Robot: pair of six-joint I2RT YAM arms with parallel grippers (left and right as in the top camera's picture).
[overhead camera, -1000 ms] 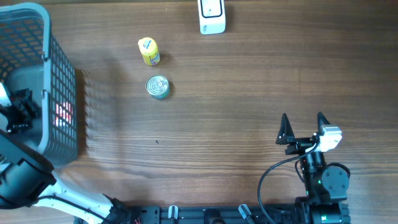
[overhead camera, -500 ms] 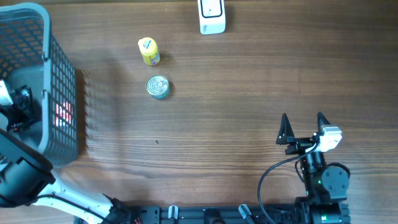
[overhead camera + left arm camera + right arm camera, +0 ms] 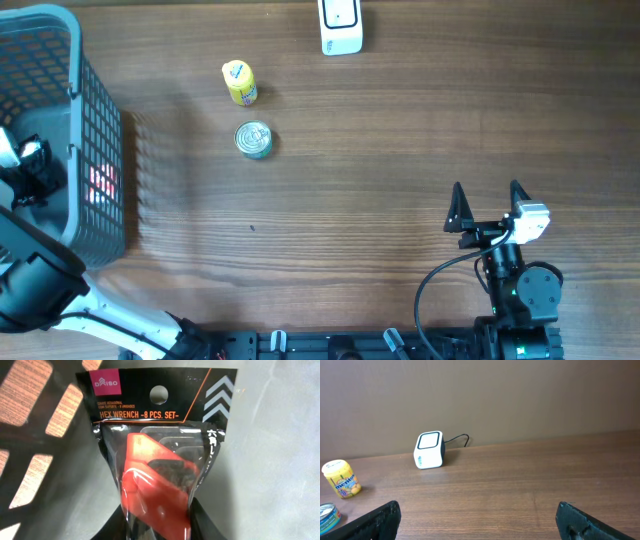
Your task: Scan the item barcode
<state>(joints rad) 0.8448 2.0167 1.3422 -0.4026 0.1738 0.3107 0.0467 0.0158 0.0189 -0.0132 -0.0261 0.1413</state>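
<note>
The item is a black hex wrench set pack (image 3: 157,460) with a red holder inside clear plastic. It lies on the grey basket floor. My left gripper (image 3: 160,522) is shut on its lower end, one dark finger on each side of it. No barcode shows on the face turned toward me. From overhead, the left gripper (image 3: 25,170) reaches down inside the grey basket (image 3: 100,150). The white scanner (image 3: 340,25) stands at the table's far edge and also shows in the right wrist view as scanner (image 3: 429,450). My right gripper (image 3: 488,205) rests open and empty at the near right.
A yellow bottle (image 3: 239,82) and a tin can (image 3: 253,140) stand between the basket and the scanner. The bottle (image 3: 341,479) and can (image 3: 327,515) also show at the left of the right wrist view. The basket's mesh walls surround the left gripper.
The left gripper has closed on the hex wrench pack inside the basket and shifted slightly away. The right arm has not moved.
</note>
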